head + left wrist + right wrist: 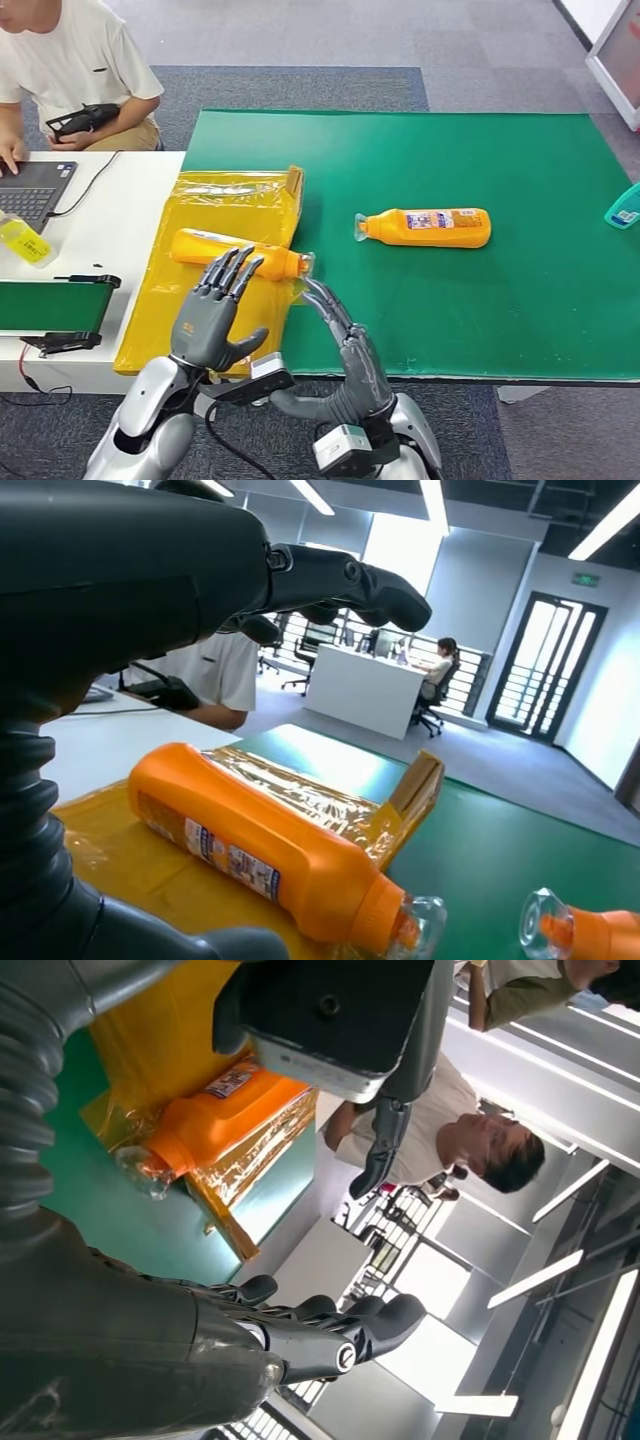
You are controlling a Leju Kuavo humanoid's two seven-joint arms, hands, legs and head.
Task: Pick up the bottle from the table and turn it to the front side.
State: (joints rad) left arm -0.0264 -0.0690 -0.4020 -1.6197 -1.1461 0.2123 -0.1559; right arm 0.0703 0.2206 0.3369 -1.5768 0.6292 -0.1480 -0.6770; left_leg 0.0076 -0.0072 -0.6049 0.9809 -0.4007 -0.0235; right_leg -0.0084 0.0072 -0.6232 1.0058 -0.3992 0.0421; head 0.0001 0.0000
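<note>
Head view: the green mat serves as the landmark. One orange bottle lies on its side near the middle of the mat, clear cap pointing toward the mat's left edge. A second orange bottle lies on a yellow plastic bag at the mat's left edge, its capped end reaching onto the mat.

The left hand is above the second bottle, fingers spread and extended, holding nothing. The right hand sits over the mat's near edge, fingers extended toward the second bottle's cap, holding nothing. Contact with the cap cannot be determined from this view.

Left wrist view: the second bottle shows a printed label along its side, and the left hand's fingers stand clear above it with a visible gap. The first bottle's cap appears at the frame edge.

Right wrist view: the right hand's fingers are straight and apart from the second bottle.

Beyond the mat's left edge, a white desk carries a laptop, with a seated person behind it.
</note>
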